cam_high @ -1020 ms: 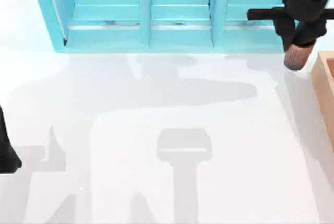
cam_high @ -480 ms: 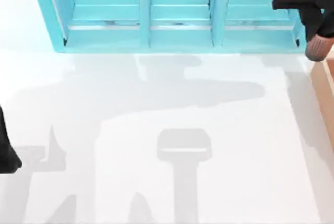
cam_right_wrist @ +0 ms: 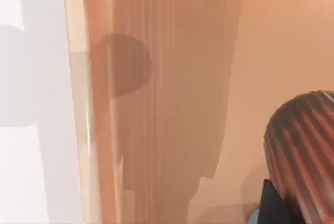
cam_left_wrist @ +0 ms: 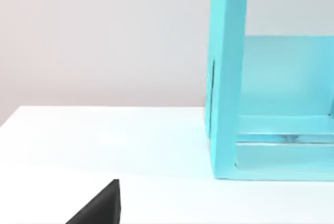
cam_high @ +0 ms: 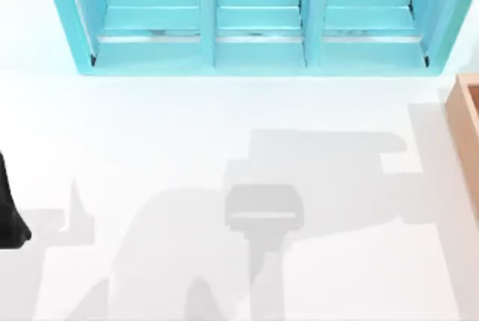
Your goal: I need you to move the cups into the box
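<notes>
While its hold is unclear, copper cup [cam_right_wrist: 305, 145] over the box [cam_right_wrist: 172, 78] interior, axis direction indeterminate; left arm [cam_high: 9, 212] parked at table's left edge.

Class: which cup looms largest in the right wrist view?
The copper cup: reddish-brown and ribbed, with no blue on it, seen above the box's orange-brown inside.

Box [cam_high: 465, 123] – copper cup [cam_right_wrist: 305, 151] – both edge-cropped.

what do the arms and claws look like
Plain matte black, with no markings or cables visible. The left arm is a dark tapered shape at the table's left edge; the right claw is a black angular piece.
</notes>
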Controlling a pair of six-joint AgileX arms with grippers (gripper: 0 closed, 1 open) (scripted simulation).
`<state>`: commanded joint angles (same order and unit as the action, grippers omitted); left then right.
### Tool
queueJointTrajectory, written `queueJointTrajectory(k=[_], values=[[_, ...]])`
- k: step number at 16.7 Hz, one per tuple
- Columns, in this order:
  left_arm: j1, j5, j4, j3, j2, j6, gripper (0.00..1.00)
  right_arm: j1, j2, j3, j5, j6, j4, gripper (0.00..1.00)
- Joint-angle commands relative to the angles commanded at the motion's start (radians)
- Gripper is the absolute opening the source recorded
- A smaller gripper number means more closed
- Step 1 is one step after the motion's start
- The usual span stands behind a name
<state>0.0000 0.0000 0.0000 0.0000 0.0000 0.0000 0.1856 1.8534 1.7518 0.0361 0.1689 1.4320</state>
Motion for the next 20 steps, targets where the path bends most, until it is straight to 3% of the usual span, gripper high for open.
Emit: queueJointTrajectory(k=[3, 9, 20], values=[[0.0, 0.0, 0.0, 0.0, 0.0, 0.0, 1.0, 0.081, -0.077, -0.083, 0.026, 0.081, 0.029, 0.0], [0.0, 0.0, 0.0, 0.0, 0.0, 0.0, 1.0, 0.086, -0.082, -0.092, 0.027, 0.088, 0.03, 0.0], [0.0, 0.0, 0.0, 0.0, 0.0, 0.0, 1.0, 0.096, -0.082, -0.344, 0.03, 0.097, -0.221, 0.0]])
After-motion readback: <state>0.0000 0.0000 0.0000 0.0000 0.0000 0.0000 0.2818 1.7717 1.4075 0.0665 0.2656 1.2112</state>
